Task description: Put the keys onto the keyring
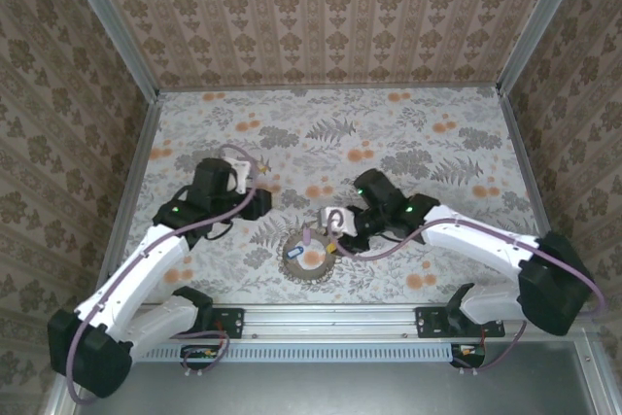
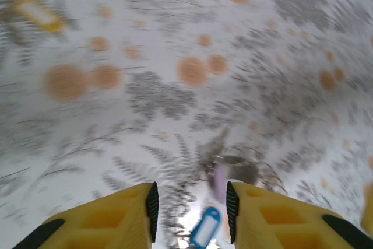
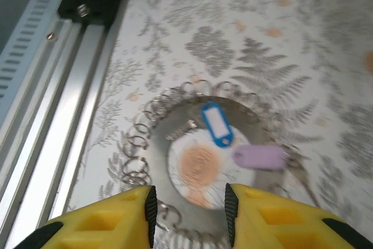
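The keyring [image 3: 175, 122], a flat grey ring edged with small wire loops, lies on the floral table near the front [image 1: 312, 261]. A blue-headed key [image 3: 217, 124] and a lilac-headed key [image 3: 259, 157] rest on it. My right gripper [image 3: 188, 214] hovers open over the ring's right rim, nothing between its fingers [image 1: 333, 235]. In the blurred left wrist view my left gripper [image 2: 192, 211] is open, with the blue key [image 2: 205, 227] and the lilac key [image 2: 220, 179] beyond its tips. A yellow-gold key [image 2: 38, 14] lies far off. The left gripper [image 1: 267, 206] is left of the ring.
The aluminium rail [image 3: 52, 103] with the arm bases runs along the table's front edge, close beside the keyring. Patterned walls [image 1: 321, 17] enclose the back and both sides of the table.
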